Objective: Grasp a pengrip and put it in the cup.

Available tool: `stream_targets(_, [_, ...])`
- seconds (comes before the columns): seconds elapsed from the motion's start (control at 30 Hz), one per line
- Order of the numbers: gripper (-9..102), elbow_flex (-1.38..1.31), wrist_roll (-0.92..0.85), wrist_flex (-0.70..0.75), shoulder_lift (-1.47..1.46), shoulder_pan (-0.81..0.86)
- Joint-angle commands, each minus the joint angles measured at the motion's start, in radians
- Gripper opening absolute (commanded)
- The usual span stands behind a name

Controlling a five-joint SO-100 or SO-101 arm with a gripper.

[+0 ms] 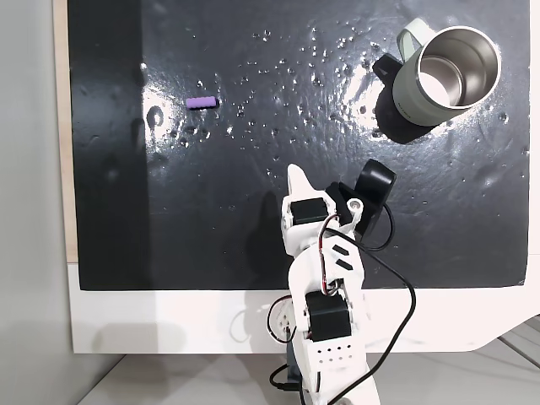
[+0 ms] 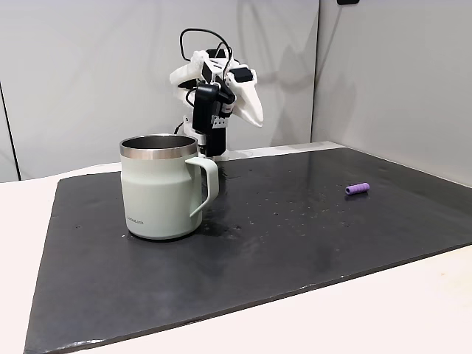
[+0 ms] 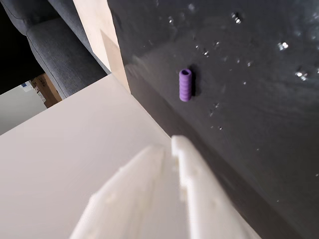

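Note:
The purple pengrip (image 1: 201, 102) lies flat on the black mat at its upper left in a fixed view, and at the right (image 2: 357, 189) in the other. The pale green cup (image 1: 443, 74) stands upright at the mat's upper right, steel inside showing, handle pointing left; seen from the side, the cup (image 2: 158, 195) sits near the camera. My gripper (image 1: 295, 173) hangs above the mat's near-middle, well apart from both, its white fingers together and holding nothing. In the wrist view the pengrip (image 3: 185, 84) lies ahead of the gripper (image 3: 172, 142).
The black mat (image 1: 253, 245) has a bumpy, shiny surface and lies on a white table (image 1: 169, 321). A black cable loops beside the arm (image 1: 405, 295). A grey cushion (image 3: 55, 40) shows past the table's edge in the wrist view.

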Motion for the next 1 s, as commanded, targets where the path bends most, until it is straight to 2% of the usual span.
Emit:
stream_targets(0.0, [0, -0.204, 0.055, 0.008, -0.15, -0.011])
stream_targets(0.27, [0, -0.641, 0.149, 0.114, -0.572, -0.071])
stream_targets(0.47, [0, -1.091, 0.281, 0.334, -0.954, -0.123])
stream_targets(0.6, [0, -1.313, 0.314, 0.431, -1.15, -0.163])
stream_targets(0.97, [0, -1.643, 0.313, 0.534, -1.543, -0.273])
